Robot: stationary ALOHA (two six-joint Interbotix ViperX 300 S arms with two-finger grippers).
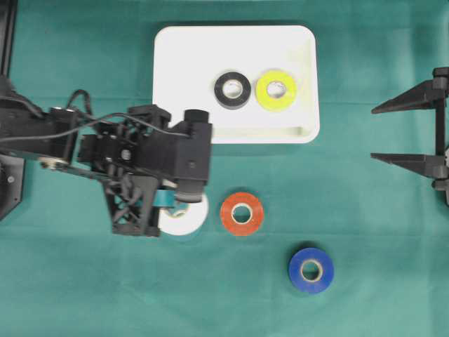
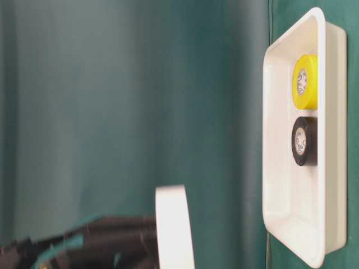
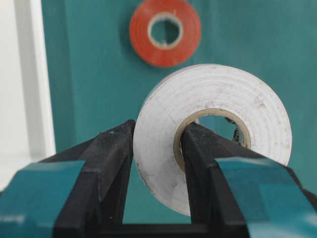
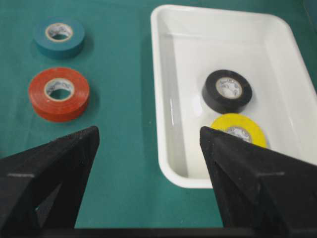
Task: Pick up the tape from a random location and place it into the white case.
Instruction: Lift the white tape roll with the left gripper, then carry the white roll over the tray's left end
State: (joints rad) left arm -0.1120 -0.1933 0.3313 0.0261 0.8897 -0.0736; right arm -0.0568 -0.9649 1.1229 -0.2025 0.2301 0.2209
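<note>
Now | left gripper [image 3: 156,148] clamped on white tape [image 3: 213,134], one finger through its core | below-left of white case [image 1: 175,84] | right gripper [image 4: 148,144] wide, holding nothing, apart.

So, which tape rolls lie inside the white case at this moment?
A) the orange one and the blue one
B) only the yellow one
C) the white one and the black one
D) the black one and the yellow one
D: in the overhead view the black roll and the yellow roll lie side by side inside the white case, while the orange roll and blue roll lie on the cloth.
</note>
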